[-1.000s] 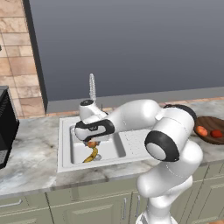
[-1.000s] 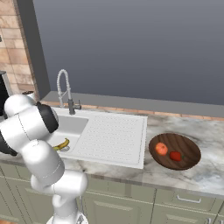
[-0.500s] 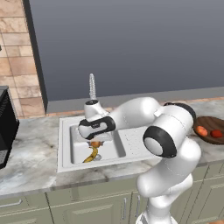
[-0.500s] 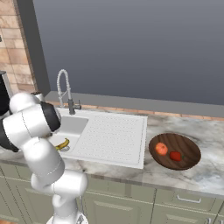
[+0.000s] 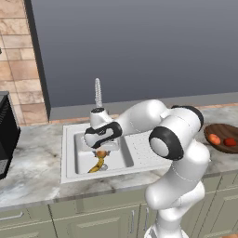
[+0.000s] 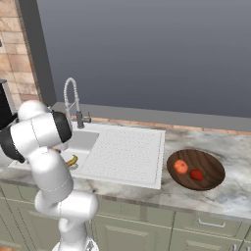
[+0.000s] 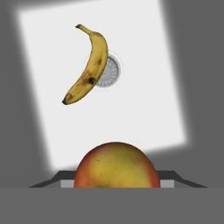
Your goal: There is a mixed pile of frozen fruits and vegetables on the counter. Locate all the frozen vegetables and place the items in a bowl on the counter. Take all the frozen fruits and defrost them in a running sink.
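Since the earlier frame I moved the gripper (image 5: 100,149) slightly to the right over the sink (image 5: 74,169); it grasps the fruit (image 7: 116,165) above the banana (image 7: 89,64). Released here, it may bounce.

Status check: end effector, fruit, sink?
End effector shut on round fruit, over sink. Banana lying across drain. Nothing in the way.

Even, flat rendered light; soft-edged shadows around the sink (image 7: 144,87) basin; slightly soft, low-detail pictures.
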Available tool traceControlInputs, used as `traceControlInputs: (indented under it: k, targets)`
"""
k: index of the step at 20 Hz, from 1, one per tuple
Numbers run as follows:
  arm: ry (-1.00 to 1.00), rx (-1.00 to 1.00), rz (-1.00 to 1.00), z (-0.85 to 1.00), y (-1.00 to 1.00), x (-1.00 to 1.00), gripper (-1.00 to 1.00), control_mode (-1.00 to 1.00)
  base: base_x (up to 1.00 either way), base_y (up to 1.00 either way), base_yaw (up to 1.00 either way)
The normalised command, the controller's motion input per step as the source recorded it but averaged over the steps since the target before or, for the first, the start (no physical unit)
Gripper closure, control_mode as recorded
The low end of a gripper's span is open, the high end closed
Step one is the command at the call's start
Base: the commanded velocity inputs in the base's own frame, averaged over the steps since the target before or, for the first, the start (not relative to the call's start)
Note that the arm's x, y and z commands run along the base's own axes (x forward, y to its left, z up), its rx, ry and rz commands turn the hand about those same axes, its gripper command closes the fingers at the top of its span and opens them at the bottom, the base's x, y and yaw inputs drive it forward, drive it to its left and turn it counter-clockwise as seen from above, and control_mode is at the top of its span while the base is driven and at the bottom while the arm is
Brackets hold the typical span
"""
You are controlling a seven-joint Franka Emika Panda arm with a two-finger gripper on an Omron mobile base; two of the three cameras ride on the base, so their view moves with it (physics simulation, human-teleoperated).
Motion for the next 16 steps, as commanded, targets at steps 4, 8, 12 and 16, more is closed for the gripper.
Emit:
traceControlInputs:
  k: [4,8,12,16]
  targets:
    - [0.01,0.00,-0.02,-0.16,0.00,0.10,1.00,-1.00,0.00,0.00,0.00]
    - [0.00,0.00,-0.02,-0.18,0.00,0.08,1.00,-1.00,0.00,0.00,0.00]
    - [0.00,0.00,-0.02,-0.16,0.00,0.07,1.00,-1.00,0.00,0.00,0.00]
    - [0.00,0.00,-0.02,-0.15,0.00,0.06,1.00,-1.00,0.00,0.00,0.00]
